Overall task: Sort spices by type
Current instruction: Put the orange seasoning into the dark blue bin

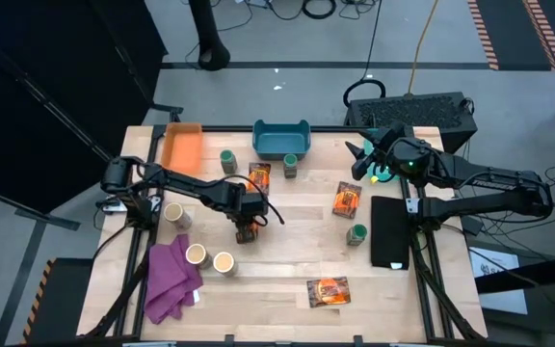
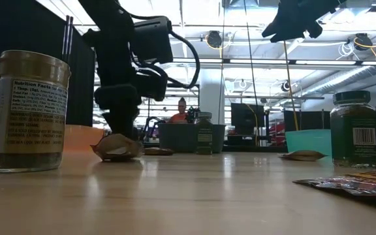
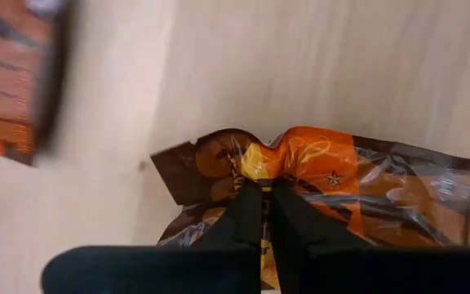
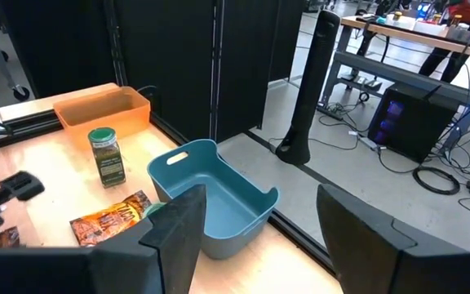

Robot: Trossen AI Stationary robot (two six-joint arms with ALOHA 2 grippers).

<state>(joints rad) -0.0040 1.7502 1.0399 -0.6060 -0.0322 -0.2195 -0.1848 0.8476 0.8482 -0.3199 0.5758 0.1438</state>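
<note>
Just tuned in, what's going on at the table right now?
The left gripper has closed on an orange-and-dark spice packet lying mid-table, pinching its crumpled edge. The right gripper hangs open to the right of the blue bin at the far edge, waiting. The orange bin and the blue bin look empty; other packets, green jars and tan jars still sit scattered on the table.

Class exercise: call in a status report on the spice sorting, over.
Left gripper shut on orange packet, mid-table. Right gripper open, waiting raised near the blue bin. Other packets and jars unsorted on the table. Nothing blocking.
</note>
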